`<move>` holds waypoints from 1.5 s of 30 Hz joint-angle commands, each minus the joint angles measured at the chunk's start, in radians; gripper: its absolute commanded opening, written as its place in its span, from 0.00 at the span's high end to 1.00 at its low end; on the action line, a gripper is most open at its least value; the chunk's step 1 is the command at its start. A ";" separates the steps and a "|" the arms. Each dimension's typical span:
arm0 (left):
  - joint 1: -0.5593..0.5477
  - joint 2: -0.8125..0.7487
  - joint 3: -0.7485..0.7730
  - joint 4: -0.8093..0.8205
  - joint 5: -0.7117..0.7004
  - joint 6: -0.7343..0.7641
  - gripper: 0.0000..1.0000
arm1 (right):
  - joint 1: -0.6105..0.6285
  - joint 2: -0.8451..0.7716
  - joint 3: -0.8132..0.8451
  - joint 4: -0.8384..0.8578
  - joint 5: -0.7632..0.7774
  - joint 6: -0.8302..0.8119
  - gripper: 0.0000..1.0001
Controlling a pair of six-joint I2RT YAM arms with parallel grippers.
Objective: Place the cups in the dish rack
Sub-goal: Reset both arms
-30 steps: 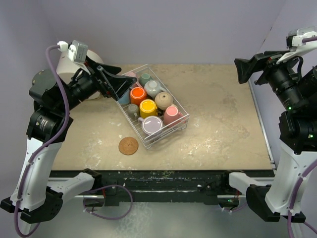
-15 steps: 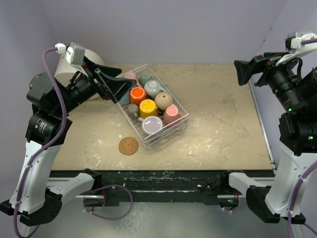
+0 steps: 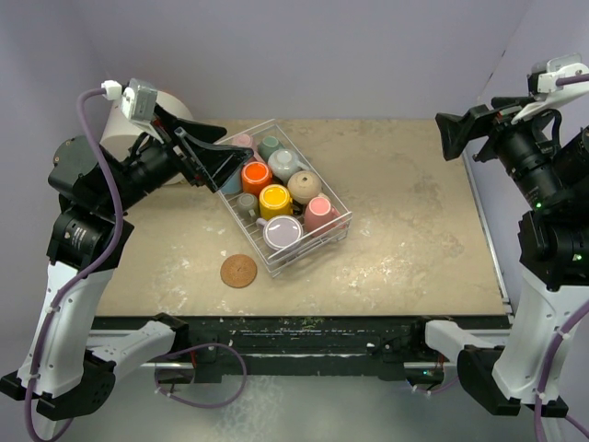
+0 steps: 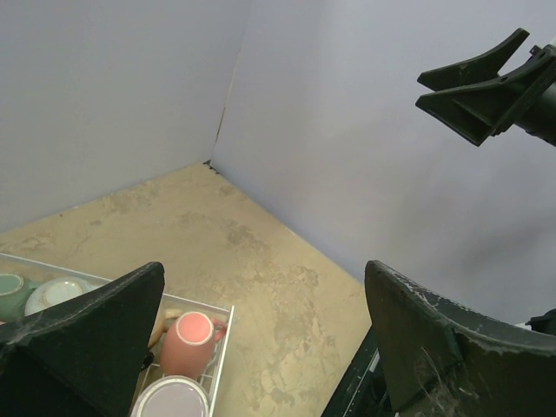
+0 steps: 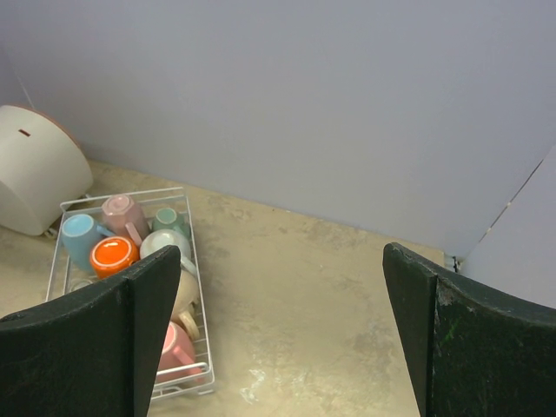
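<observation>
The dish rack [image 3: 313,249] is seen centre-left of the top view, packed with cups [image 3: 304,187], with the orange cup [image 3: 256,175] right beside the yellow cup [image 3: 274,198]. The left gripper [image 3: 219,158] is held spread wide over the rack's upper-left end, nothing gripped. The right gripper [image 3: 444,136] is up at the upper right, also wide open and empty.

Overhead, the left gripper [image 3: 225,157] blocks the upper-left corner of the dish rack [image 3: 333,197], mostly hiding a blue cup [image 3: 230,184]. The white container [image 5: 35,174] runs off the right wrist view's left edge.
</observation>
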 commanded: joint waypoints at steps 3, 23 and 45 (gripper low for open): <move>0.006 -0.009 0.006 0.046 0.012 -0.009 0.01 | -0.002 -0.018 -0.007 0.038 -0.005 -0.010 0.00; 0.006 -0.018 -0.005 0.035 0.009 0.004 0.01 | -0.002 -0.033 -0.026 0.041 0.001 -0.012 0.00; 0.006 -0.022 -0.014 0.039 0.008 0.003 0.01 | -0.002 -0.037 -0.032 0.041 0.013 -0.030 0.00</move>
